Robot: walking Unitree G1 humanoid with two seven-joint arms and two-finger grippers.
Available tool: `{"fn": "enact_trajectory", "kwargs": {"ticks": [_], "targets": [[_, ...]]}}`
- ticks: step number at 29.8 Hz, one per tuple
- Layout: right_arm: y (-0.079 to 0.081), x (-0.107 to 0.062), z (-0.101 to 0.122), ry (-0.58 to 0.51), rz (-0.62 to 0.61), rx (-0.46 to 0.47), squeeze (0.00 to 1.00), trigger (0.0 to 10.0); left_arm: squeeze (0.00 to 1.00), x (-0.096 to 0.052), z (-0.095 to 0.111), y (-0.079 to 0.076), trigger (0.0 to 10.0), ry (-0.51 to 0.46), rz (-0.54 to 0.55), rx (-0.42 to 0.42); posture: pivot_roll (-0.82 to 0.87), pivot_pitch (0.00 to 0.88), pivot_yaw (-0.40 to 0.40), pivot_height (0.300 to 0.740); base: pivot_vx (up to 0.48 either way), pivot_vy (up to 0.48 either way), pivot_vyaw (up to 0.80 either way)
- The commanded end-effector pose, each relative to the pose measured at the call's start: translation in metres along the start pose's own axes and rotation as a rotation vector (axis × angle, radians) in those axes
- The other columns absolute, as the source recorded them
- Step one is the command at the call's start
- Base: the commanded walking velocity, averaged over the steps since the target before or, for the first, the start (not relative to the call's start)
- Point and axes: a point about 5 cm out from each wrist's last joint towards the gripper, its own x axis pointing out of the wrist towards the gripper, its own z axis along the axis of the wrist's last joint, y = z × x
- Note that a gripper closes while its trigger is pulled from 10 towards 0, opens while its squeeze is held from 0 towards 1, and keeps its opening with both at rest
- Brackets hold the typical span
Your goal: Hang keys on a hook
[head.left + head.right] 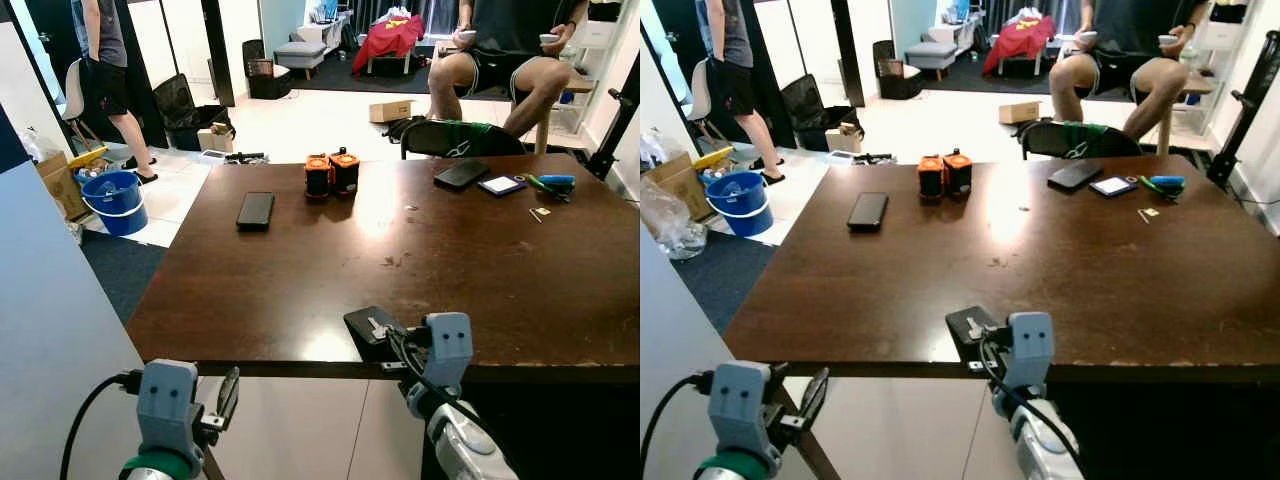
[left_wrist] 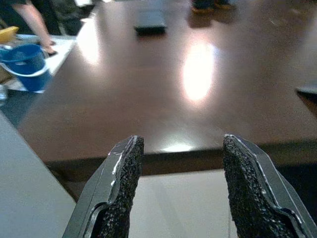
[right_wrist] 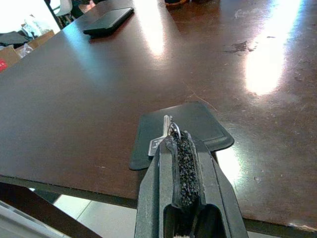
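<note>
- Right pincer (image 3: 181, 141) clenched at keys (image 3: 163, 134), on black pad (image 3: 193, 124) at tabletop (image 1: 400, 250) near edge.
- Left pincer (image 2: 181, 188) released, in front of near edge.

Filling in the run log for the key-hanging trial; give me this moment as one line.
right gripper: shut, at keys on black pad | left gripper: open, in front of table edge | hook: unseen

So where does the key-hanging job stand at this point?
Early. The right tool has reached the keys on the black pad at the near edge of the brown table. Its fingers are closed at the key ring, though a firm grip can't be confirmed. The left tool is open, in front of the table edge. Lifting, carrying and hooking all remain.
</note>
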Motion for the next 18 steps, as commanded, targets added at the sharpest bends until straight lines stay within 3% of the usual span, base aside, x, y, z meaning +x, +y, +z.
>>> {"fn": "enact_trajectory", "kwargs": {"ticks": [1,18], "targets": [[0.0024,-0.0015,-0.0023,0.01,0.01,0.013,0.0,10.0,0.0,-0.0021,0.0002,0.005,10.0,-0.001,0.025,0.013,-0.18,0.007,0.124,0.74,0.0,0.0,0.0],[0.0037,-0.0021,-0.003,0.009,0.013,0.026,0.0,10.0,0.0,-0.004,0.0002,0.0053,10.0,0.008,0.021,-0.005,-0.18,0.0,0.127,0.74,0.0,0.0,0.0]]}}
